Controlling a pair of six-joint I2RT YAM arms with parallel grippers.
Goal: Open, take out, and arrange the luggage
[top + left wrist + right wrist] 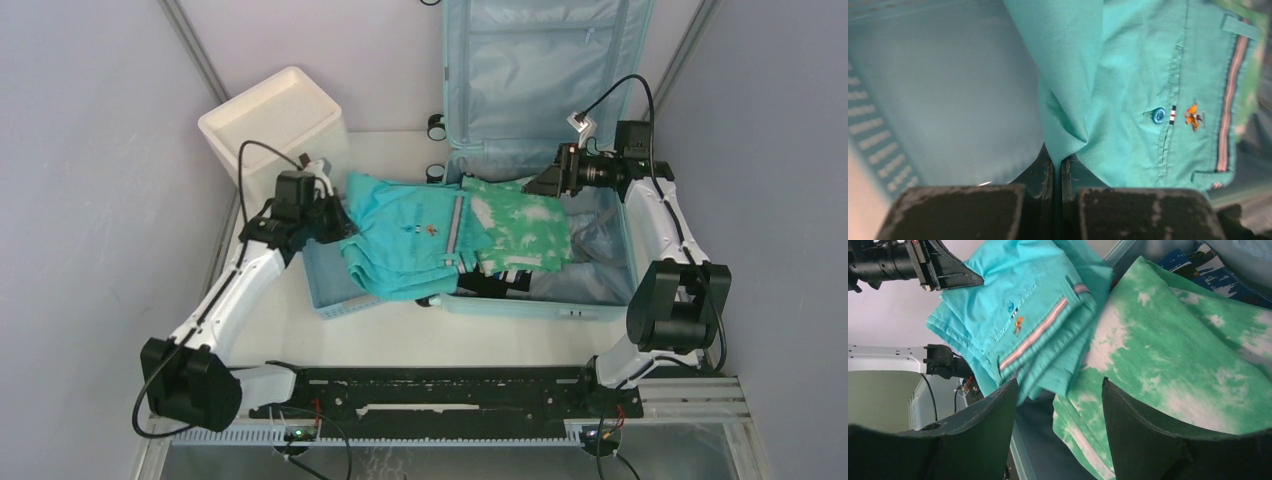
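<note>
Luggage (540,60) floor mostly hidden under teal shorts (400,240) and green garment (520,225).

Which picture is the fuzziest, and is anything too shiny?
Left wrist view: fuzziest, the background smears at the right edge, though the blue button is crisp. Right wrist view: the green tie-dye shirt looks soft up close. Top external view: even light, faint shadows, no glare on the luggage.
</note>
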